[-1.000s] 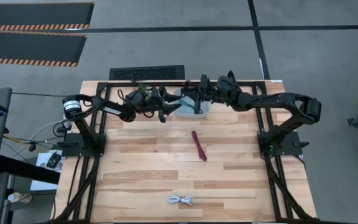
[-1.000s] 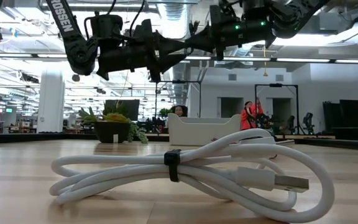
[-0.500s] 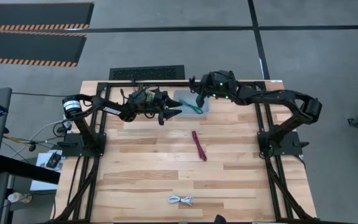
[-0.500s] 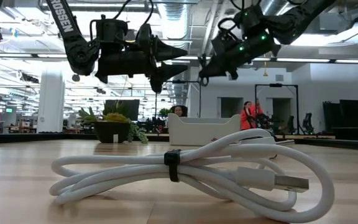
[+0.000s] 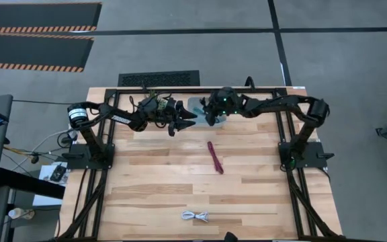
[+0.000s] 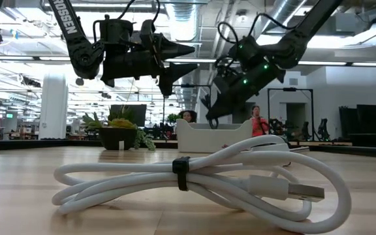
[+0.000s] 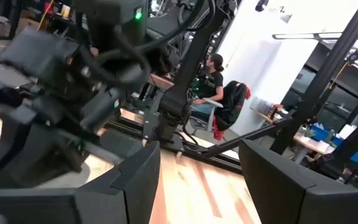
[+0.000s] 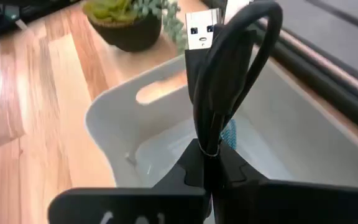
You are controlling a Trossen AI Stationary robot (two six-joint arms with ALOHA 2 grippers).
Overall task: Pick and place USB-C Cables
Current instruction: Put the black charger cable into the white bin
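A pale wooden desk [image 5: 166, 195] carries a shallow light-grey plastic tray [image 8: 114, 124] at its far edge, a teal cable [image 8: 229, 133] lying inside. The right end effector [image 8: 205, 167] hangs directly above the tray, clenched on a bundled black USB cable [image 8: 225, 74] standing upright. The left end effector [image 5: 187, 120] waits just beside, fingers spread, empty. A maroon cable [image 5: 215, 157] lies mid-desk, a coiled white cable [image 6: 201, 183] at the near edge.

a black cable [image 8: 229, 74] stood pinched upright over the bin; teal [image 8: 229, 134] lay inside; maroon [image 5: 215, 156] lay mid-counter; white coil [image 5: 195, 216] near the front edge.
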